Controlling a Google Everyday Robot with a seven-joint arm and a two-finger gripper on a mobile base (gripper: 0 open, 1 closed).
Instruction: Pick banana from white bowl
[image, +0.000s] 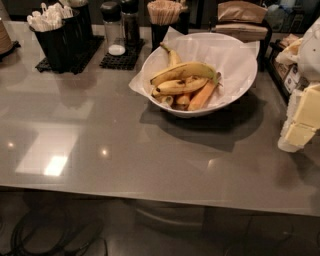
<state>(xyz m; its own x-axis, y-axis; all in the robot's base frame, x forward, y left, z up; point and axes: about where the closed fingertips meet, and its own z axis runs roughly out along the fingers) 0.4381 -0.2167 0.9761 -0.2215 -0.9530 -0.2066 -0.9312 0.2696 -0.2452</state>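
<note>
The banana (186, 70) is long, curved and yellow, lying on top of the other fruit (202, 95) in the white bowl (200, 111), far back on the bench (125, 150). The gripper (301, 122) hangs at the right edge, apart from the bowl; I cannot tell if it is spread or pressed together.

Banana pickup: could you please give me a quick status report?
Hand at right edge, clear of white bowl. Banana atop other fruit inside, ungrasped. Path between looks open.
</note>
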